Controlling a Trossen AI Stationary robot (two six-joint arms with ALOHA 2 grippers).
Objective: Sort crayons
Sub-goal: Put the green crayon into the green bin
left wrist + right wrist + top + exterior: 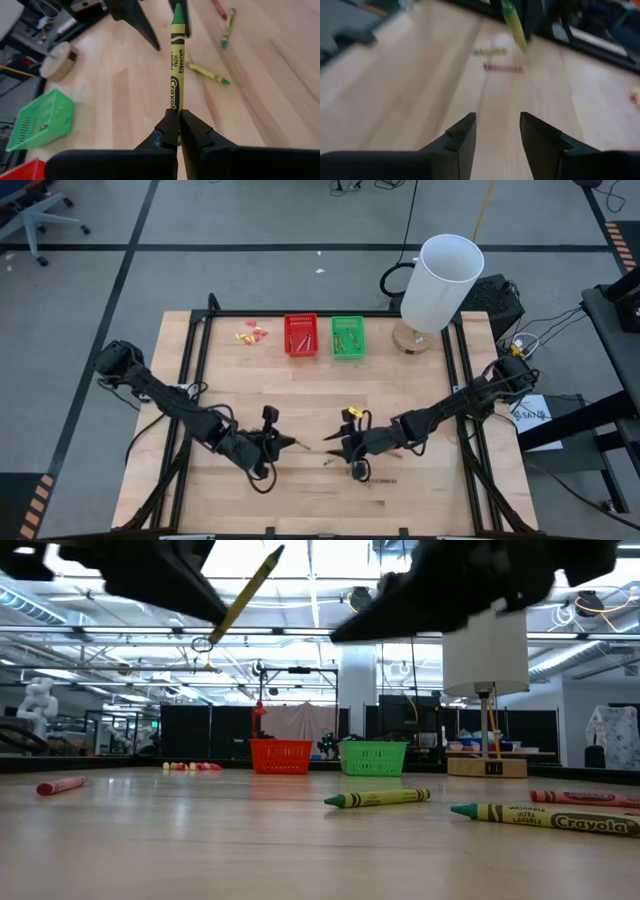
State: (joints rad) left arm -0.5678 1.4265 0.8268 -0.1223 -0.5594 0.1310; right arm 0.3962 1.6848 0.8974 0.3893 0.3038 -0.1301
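My left gripper [283, 443] is shut on a yellow-green crayon [176, 65] above the near middle of the table; the crayon also shows tilted in the low view [245, 595]. My right gripper [340, 443] is open and empty [497, 127], facing the left one a short way to its right. Loose crayons lie on the table: some yellow-green crayons [378, 798] [545, 817] and some reddish ones [60, 784] [585, 798]. The red basket [300, 335] and the green basket [348, 337] stand at the far edge, each with crayons inside. My left gripper pinches the crayon's blunt end [175, 112] between its two fingertips [192, 131]. The crayon lies along the fingers and sticks out ahead of them, its pointed tip [177, 10] toward my right gripper. It is lifted clear of the table and tilted.
A white cylinder on a round wooden base [440, 280] stands at the far right. Small yellow and pink scraps [252, 333] lie left of the red basket. Black rails [195, 350] run along the table's sides. Bare wood lies between the baskets and the grippers.
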